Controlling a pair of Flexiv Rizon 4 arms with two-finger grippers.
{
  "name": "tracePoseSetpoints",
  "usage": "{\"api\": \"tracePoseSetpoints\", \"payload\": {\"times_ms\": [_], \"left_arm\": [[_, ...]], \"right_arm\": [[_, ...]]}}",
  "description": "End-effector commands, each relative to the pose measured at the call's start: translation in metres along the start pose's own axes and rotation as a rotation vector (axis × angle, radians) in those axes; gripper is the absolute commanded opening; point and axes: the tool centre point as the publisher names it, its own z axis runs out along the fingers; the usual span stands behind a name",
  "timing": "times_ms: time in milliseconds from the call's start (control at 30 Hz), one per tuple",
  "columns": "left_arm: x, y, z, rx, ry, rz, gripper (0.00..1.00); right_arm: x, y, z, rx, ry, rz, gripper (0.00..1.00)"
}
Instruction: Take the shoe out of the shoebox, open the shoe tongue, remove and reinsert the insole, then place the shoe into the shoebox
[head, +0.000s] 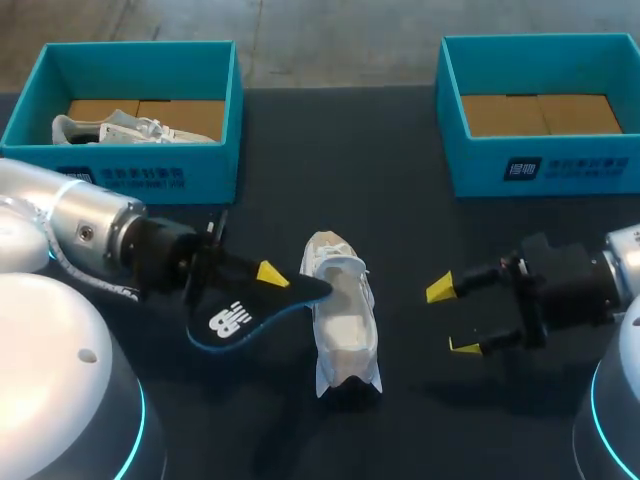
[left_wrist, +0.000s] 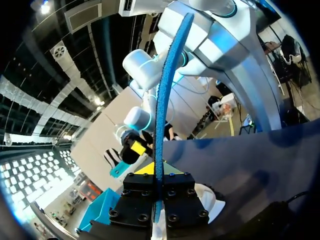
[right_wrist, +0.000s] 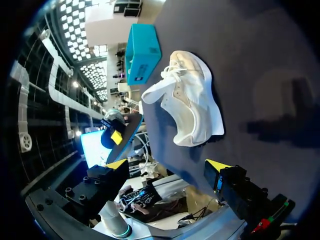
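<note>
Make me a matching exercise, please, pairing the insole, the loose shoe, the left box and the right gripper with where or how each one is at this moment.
Column 1
1. insole
2. loose shoe
3. left box
4. right gripper

Column 2
A. open, holding nothing
B. has a second shoe inside
C. clamped in the left gripper
D. lying on the table between the two grippers

Pairs: 1-C, 2-D, 3-B, 4-A
</note>
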Motion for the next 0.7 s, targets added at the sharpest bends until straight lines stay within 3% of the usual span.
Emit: {"api": "tracePoseSetpoints", "payload": {"times_ms": [33,500,700], "left_arm": [[-0.001,0.0,0.001,-0.002,0.003,-0.001,0.0],[-0.001,0.0,0.001,-0.002,0.003,-0.001,0.0],[0.006,-0.008,0.016,-0.008,-0.015,-0.022,0.0]], "right_arm": [[0.001,-0.003,-0.001,-0.005,-0.003,0.001,1.0],[0.001,-0.003,-0.001,-0.005,-0.003,0.001,1.0],[-0.007,-0.019,0.003,0.054,-0.042,-0.016,1.0]]}}
